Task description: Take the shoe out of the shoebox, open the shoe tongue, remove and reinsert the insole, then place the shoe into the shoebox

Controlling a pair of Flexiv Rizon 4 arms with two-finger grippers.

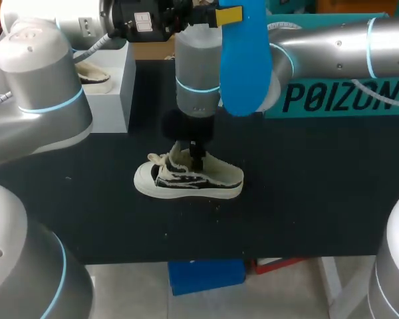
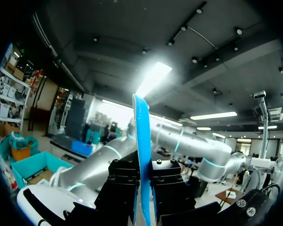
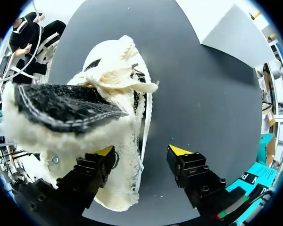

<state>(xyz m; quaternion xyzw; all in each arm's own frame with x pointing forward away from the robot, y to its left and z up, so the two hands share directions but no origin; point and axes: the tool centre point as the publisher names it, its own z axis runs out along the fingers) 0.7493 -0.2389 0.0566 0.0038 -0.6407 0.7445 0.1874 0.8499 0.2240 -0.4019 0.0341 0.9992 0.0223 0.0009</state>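
Observation:
A cream and black shoe (image 1: 188,178) lies on its sole in the middle of the black mat, toe to the left. My right gripper (image 1: 194,149) hangs straight down over its opening. In the right wrist view the right gripper (image 3: 141,153) is open. One of its fingers (image 3: 104,151) is inside the shoe (image 3: 118,84) against its side wall. The other stands outside over the mat, apart from the shoe. The black tongue (image 3: 66,108) is folded up. High at the back, my left gripper (image 1: 229,14) is shut on the blue insole (image 1: 243,60), which hangs down. The left wrist view shows that insole (image 2: 141,141) edge-on between the fingers.
The white shoebox (image 1: 116,93) stands at the back left with a second shoe (image 1: 93,74) inside. A teal lid (image 1: 339,100) stands along the back right. Bare mat lies in front of the shoe and to its right.

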